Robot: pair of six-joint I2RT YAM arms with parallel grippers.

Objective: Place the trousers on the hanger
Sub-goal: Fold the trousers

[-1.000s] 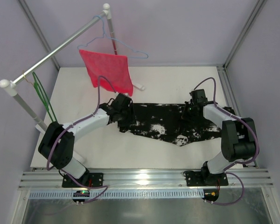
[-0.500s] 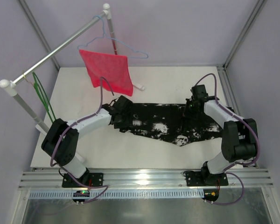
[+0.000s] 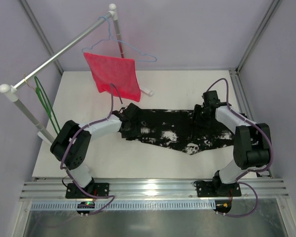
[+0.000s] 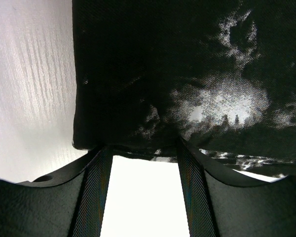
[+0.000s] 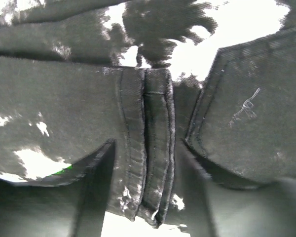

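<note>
— From where is the whole scene taken?
— From above and behind the arm bases. The counter (image 3: 138, 160) is looked down on from well off, with both arms seen.
— And the wrist views?
— Each is taken along its own fingers, very close to the trousers (image 3: 172, 131). The cloth's left end at the left tool (image 4: 143, 147) is shared with the top view, and its middle at the right tool (image 5: 147, 144).
</note>
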